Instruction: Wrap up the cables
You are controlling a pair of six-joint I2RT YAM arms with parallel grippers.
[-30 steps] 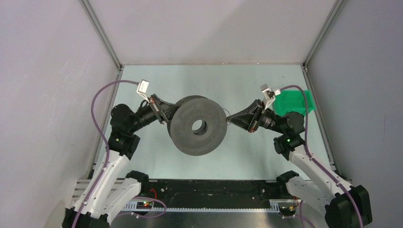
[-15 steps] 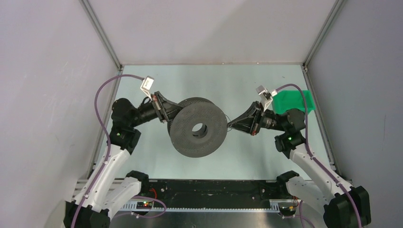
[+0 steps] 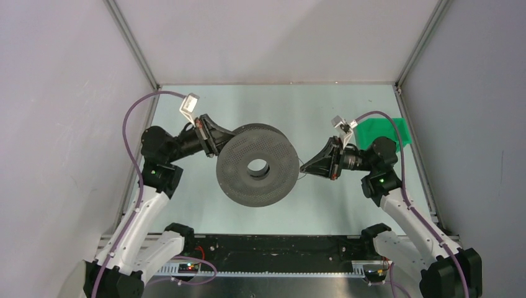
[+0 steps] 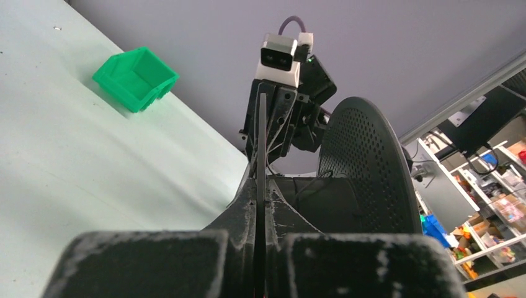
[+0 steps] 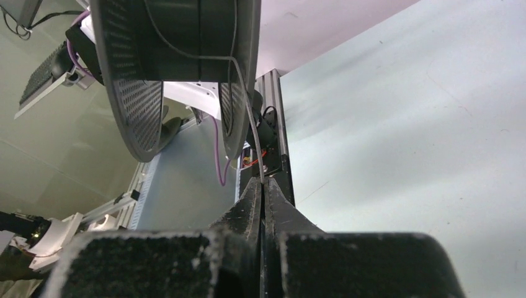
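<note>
A dark grey perforated spool (image 3: 239, 180) hangs above the table centre. My left gripper (image 3: 224, 138) is shut on the edge of its far flange (image 4: 261, 124); the other flange (image 4: 366, 167) stands to the right in that view. The cable (image 5: 250, 127), a very thin wire, runs off the spool's hub (image 5: 180, 31) over the flange rim and down into my right gripper (image 5: 261, 184), which is shut on it. In the top view my right gripper (image 3: 303, 167) is just right of the spool. A few strands lie on the hub (image 4: 308, 186).
A green bin (image 3: 384, 132) sits at the table's right edge behind my right arm; it also shows in the left wrist view (image 4: 136, 77). Grey walls with metal frame posts (image 3: 133, 49) close in three sides. A black rail (image 3: 273, 245) runs along the near edge.
The spool has turned its holed face more toward the top camera. My right gripper has moved a little down with the wire. My left wrist has lifted.
</note>
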